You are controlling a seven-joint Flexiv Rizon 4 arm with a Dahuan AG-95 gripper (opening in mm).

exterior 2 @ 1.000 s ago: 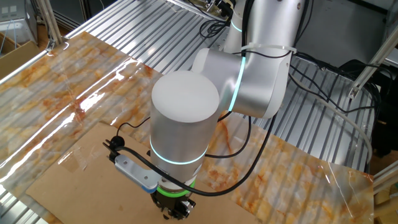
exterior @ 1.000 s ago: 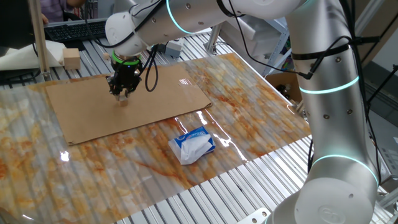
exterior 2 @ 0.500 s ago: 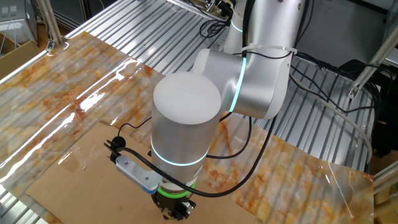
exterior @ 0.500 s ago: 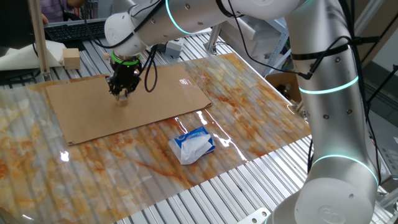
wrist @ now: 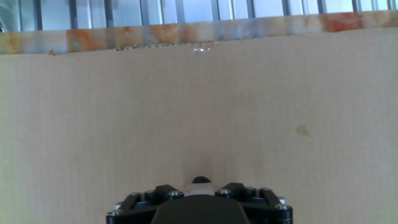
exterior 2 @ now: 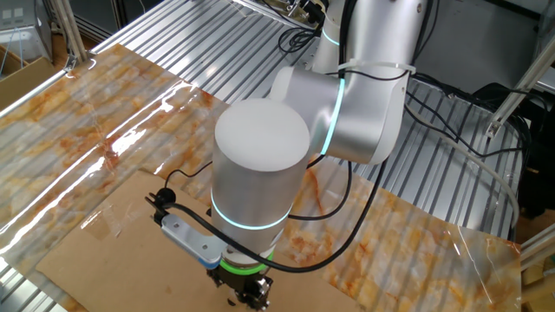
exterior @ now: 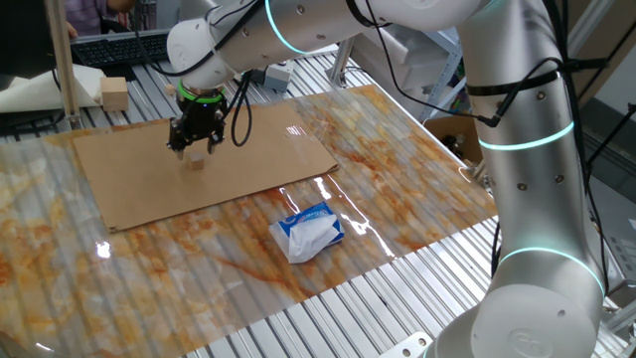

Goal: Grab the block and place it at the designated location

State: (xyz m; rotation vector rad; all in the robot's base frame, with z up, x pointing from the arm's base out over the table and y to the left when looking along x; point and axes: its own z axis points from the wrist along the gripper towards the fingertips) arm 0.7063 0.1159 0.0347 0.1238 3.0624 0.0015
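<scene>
While my tool (exterior: 191, 147), fingers spread, hovers just above it, the small tan wooden cube (exterior: 197, 159) sits on brown cardboard (exterior: 248, 164); I judge it light, rigid, best pinched across opposite flat faces.

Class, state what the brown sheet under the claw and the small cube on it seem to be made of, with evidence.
Brown sheet: likely cardboard; matte, flat tan surface, thin cut edges. Small cube: probably bare wood; pale tan, plain faces, though too small to show grain.
</scene>
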